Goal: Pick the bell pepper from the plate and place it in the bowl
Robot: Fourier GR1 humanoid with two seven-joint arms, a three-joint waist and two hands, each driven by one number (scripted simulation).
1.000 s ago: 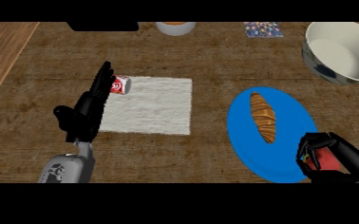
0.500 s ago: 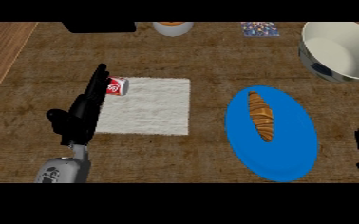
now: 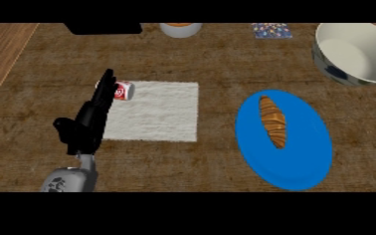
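Bell pepper not visible; blue plate (image 3: 294,164) at lower right holds a croissant-like pastry (image 3: 272,121) instead.
Bowl (image 3: 345,50) sits upper right, near the plate: short transfer. Left hand (image 3: 88,122), fingers straight and holding nothing, rests at left by a can (image 3: 122,90), well apart from the plate. Right hand out of frame.

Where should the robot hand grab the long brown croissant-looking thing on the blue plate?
Probably around its thick middle. The brown pastry lies flat and lengthwise on the blue plate, its ends narrowing, so the middle is the fattest part. Coming down from above, with fingers on its two long sides, looks best. The bowl sits beyond the plate.
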